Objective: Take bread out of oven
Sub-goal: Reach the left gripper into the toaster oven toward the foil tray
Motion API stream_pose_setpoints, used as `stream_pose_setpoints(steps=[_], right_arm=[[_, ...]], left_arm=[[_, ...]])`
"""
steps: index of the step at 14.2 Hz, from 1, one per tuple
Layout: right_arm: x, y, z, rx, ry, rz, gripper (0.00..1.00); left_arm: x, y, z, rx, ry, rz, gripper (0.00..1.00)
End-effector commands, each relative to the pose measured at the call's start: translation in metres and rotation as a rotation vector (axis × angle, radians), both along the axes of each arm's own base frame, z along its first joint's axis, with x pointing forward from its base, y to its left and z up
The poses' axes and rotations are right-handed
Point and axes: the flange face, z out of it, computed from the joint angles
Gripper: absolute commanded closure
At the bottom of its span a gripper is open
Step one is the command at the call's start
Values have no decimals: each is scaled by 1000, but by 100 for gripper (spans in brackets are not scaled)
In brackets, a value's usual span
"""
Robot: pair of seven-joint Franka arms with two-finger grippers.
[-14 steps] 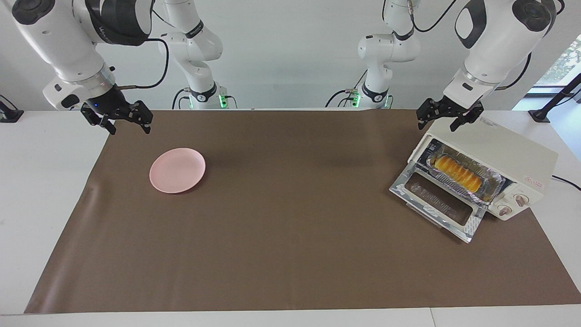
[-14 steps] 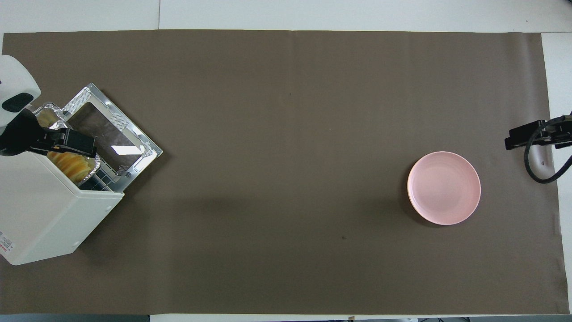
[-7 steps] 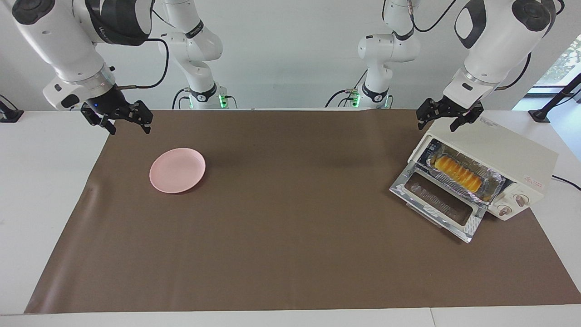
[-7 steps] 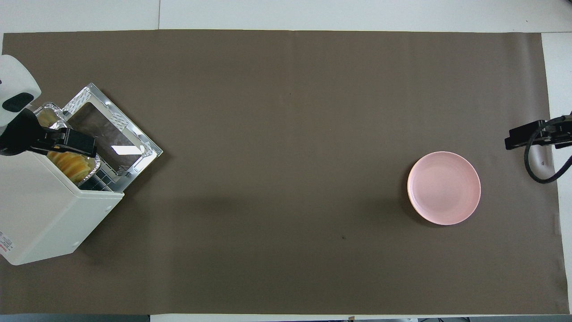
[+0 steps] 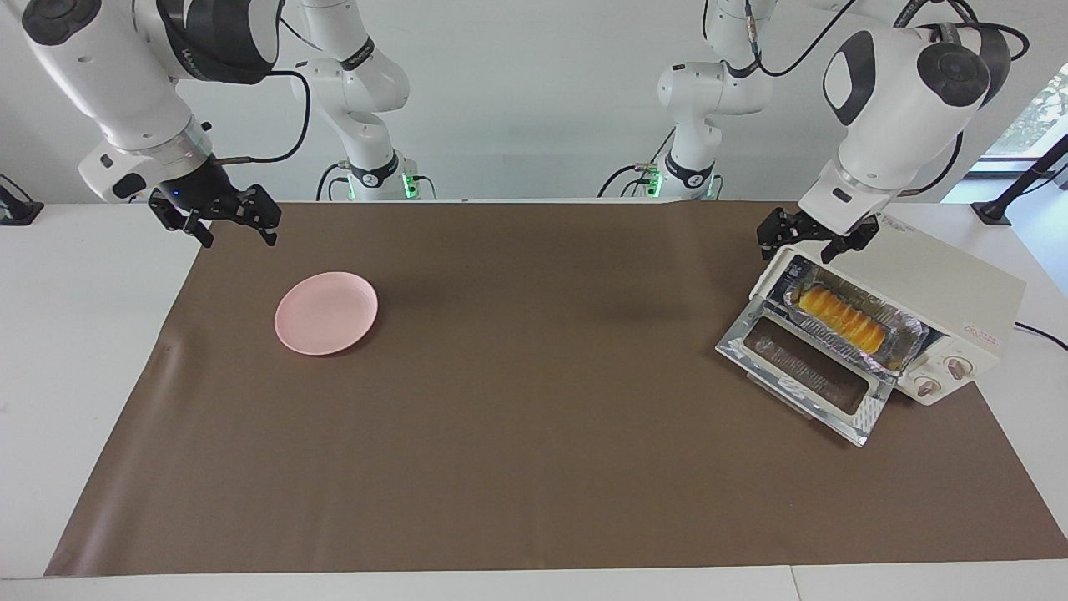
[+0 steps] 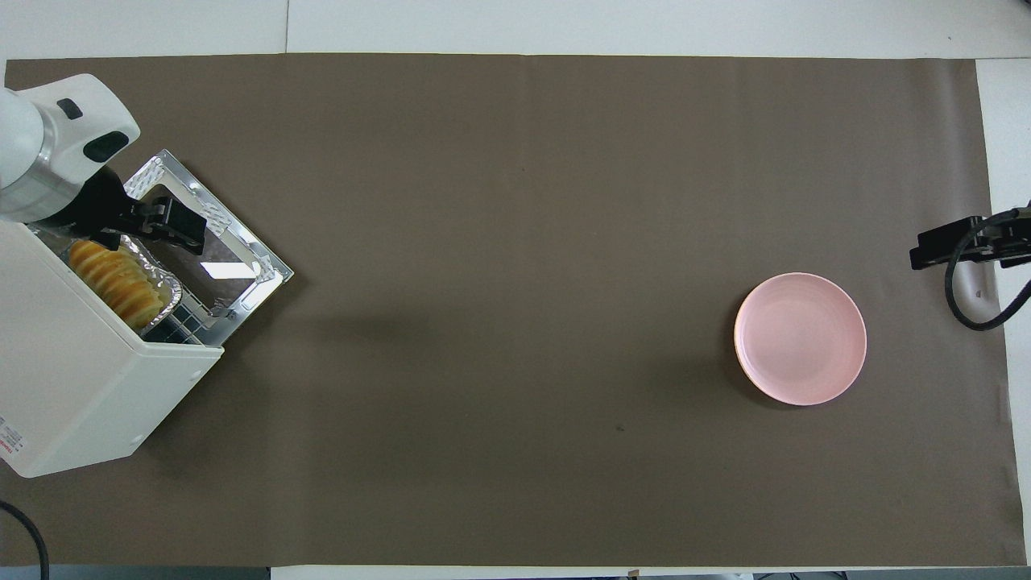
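Golden-orange bread [image 5: 841,317] lying in a crinkled foil tray [image 5: 905,340] on the rack inside the open oven [image 5: 943,280].

Cream-white oven box standing at the left arm's end of the table, on the brown mat [image 5: 534,434], with the silver glass door [image 5: 805,371] folded down flat in front of it and two knobs [image 5: 943,376] beside the opening. Hovering just above the oven's top front edge: the left gripper [image 5: 805,239], fingers spread wide, holding nothing, not touching bread or tray. Well apart, toward the right arm's end of the mat: a pink plate [image 5: 326,312], bare. Waiting over the mat at that end: the right gripper [image 5: 225,221], likewise spread open and holding nothing.
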Motion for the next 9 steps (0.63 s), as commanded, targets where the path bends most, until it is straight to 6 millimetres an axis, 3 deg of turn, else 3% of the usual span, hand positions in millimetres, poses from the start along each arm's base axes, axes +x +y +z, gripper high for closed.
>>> stream_pose_setpoints(steps=[1,4,9], right_arm=[[-8,-3,1,-12,10,17,0],[-8,-3,1,-12,10,17,0],[-8,-3,1,-12,8,17,0]], left_arm=[[38,5,-22,86,22,90,0],[53,27,-33,133,-9,203,0],[57,33,-66,220,-61,456,0]])
